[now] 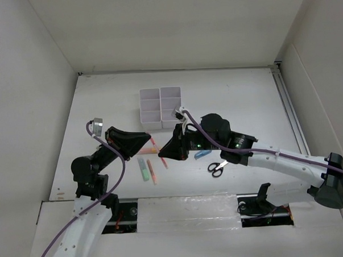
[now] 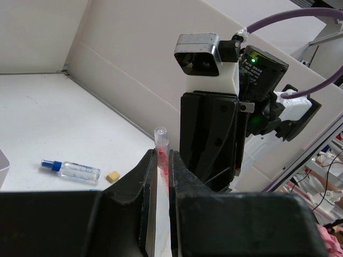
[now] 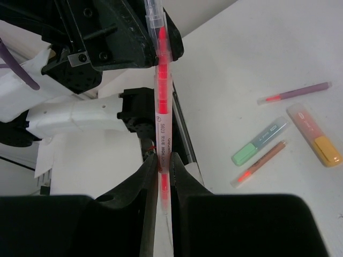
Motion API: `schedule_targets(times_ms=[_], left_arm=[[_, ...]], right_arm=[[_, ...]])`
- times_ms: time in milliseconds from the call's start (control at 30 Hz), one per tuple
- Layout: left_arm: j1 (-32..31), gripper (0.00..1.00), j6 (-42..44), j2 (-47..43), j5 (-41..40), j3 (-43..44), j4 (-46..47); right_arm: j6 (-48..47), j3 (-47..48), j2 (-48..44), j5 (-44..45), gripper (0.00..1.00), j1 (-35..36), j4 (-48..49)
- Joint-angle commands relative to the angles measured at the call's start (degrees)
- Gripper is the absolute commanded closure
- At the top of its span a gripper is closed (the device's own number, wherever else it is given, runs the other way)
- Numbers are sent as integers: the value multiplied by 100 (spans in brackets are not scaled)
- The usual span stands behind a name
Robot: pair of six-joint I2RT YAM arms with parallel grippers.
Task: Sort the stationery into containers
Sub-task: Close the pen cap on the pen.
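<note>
A red pen (image 3: 162, 115) with a clear cap is held off the table by both grippers at once. My left gripper (image 2: 161, 158) is shut on its capped end (image 2: 160, 140). My right gripper (image 3: 163, 163) is shut on the middle of its barrel. In the top view the two grippers (image 1: 145, 142) (image 1: 165, 151) face each other tip to tip just in front of the white trays (image 1: 160, 108). On the table lie a green highlighter (image 3: 261, 141), an orange pen (image 3: 261, 163), an orange-yellow highlighter (image 3: 314, 134) and a pink pen (image 3: 293, 93).
Black-handled scissors (image 1: 217, 167) and a blue highlighter (image 1: 202, 154) lie under the right arm. A clear blue-capped bottle (image 2: 71, 169) and a tan eraser (image 2: 112, 176) lie on the table beyond the left gripper. White walls enclose the table.
</note>
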Motion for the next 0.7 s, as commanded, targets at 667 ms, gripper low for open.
schedule_targets(times_ms=[667], left_arm=[[-47,100,101,81,867,-144,-241]], right_arm=[[-1260,560,25,18,100,-44,140]])
